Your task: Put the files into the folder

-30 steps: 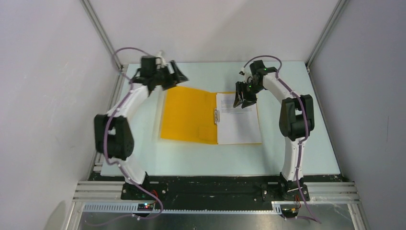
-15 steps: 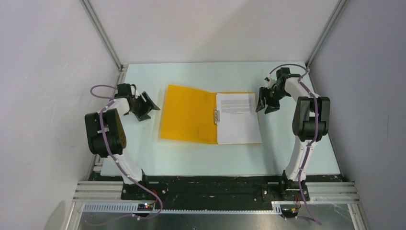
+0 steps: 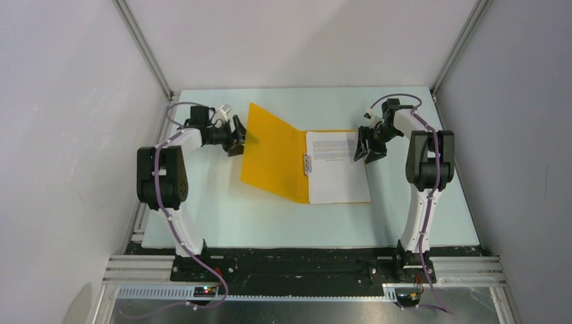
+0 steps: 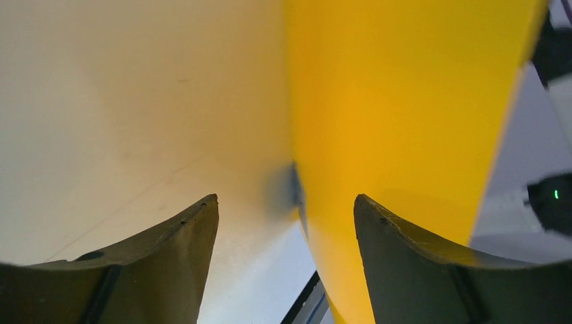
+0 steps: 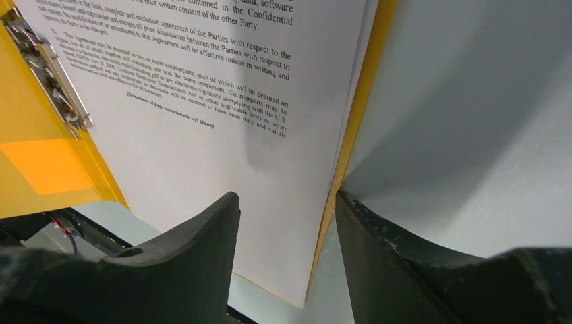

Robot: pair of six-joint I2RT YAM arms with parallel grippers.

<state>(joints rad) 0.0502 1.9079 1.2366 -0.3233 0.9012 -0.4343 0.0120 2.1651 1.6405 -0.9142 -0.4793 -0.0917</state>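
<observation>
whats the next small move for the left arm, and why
Probably swing the left gripper rightward, tipping the raised cover of the folder over the files: that cover stands tilted against its open jaws, and the files lie on the right half.

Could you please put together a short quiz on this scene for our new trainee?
1. True or false: the folder's left cover lies flat on the table.
2. Where do the files lie? A: on the folder's right half. B: on the bare table. C: beneath the left cover.
3. Fill in: the ___ claw stands at the tilted cover's outer edge, jaws apart.
Key: 1 false, the cover is tilted up; 2 A; 3 the left claw.
</observation>
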